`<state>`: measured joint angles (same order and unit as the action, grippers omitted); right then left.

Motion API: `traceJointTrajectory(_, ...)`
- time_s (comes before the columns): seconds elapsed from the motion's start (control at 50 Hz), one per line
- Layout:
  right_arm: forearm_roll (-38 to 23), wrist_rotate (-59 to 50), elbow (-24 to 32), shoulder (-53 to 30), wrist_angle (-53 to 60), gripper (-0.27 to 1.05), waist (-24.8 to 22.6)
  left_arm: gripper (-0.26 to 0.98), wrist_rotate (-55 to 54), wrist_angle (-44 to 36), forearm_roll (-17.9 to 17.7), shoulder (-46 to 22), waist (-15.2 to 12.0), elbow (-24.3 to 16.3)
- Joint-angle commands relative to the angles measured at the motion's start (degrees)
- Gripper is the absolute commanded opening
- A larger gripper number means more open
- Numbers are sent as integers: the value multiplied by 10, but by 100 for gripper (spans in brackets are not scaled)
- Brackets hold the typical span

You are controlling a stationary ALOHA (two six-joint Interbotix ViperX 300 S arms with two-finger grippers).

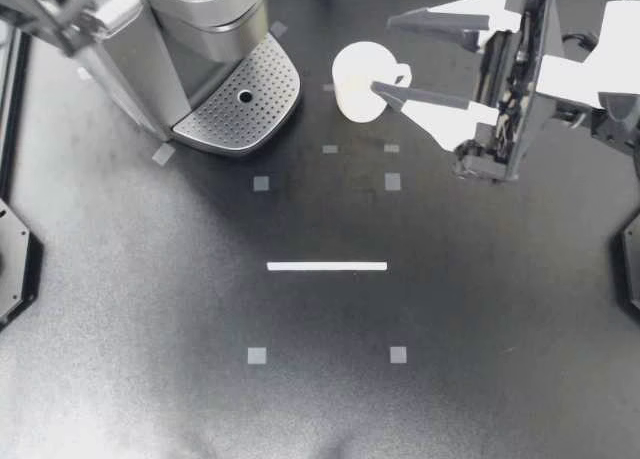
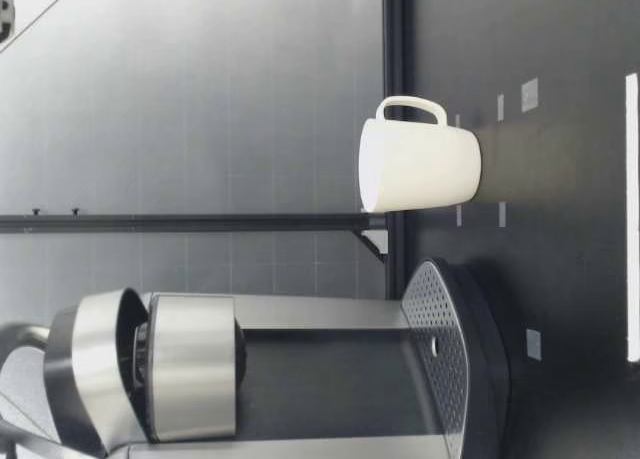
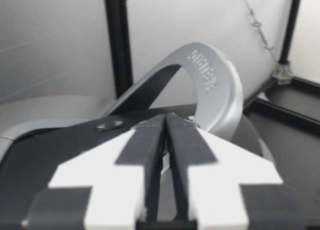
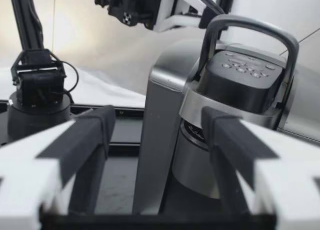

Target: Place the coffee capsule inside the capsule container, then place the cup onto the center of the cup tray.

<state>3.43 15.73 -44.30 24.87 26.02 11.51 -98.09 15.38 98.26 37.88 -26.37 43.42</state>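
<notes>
When looking straight down, find right gripper [image 1: 383,54] spread wide, gripping nothing, with one finger [image 1: 425,96] crossing the rim of the cup [image 1: 355,79] in that view. Cannot tell from there how far above the cup. From table height, see cup [image 2: 420,167] upright on the table [image 2: 560,279], standing free, cup handle [image 2: 410,104] turned away from the machine [image 2: 300,369]. From above again, place cup near the tray [image 1: 235,119] but apart from it, off to the side toward right gripper, not yet on the tray. Toward the table's near side, note a white strip [image 1: 327,266] lying flat, well apart from cup and machine. Along right wrist, see both fingers [image 4: 92,135] held far apart, with machine straight ahead between them and lid handle [image 4: 250,24] raised above the button panel [image 4: 245,72]. Find left gripper [image 1: 65,19] at the far corner, over the top of machine. Along left wrist, see its fingers [image 3: 145,155] pressed together, closed, with nothing visible between them, tips just beside the silver lid handle [image 3: 215,84]. Cannot tell whether touching it.
</notes>
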Motion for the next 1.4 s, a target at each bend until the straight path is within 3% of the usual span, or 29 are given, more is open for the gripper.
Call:
traceJointTrajectory(0.0,1,-1,3,12,6,68,-3,16,-7,-18,1,-6,1,-17)
traceJointTrajectory(0.44,1,-11,-15,24,25,68,-4,16,-20,3,0,-34,66,-18)
traceJointTrajectory(1.04,1,-11,-32,34,31,68,-7,16,-25,26,-10,-100,108,-33)
traceJointTrajectory(1.24,1,-8,-27,39,12,68,1,16,8,61,-10,-103,117,-72)
traceJointTrajectory(1.38,0,-6,0,46,-90,68,42,16,70,105,-20,-103,117,-101)
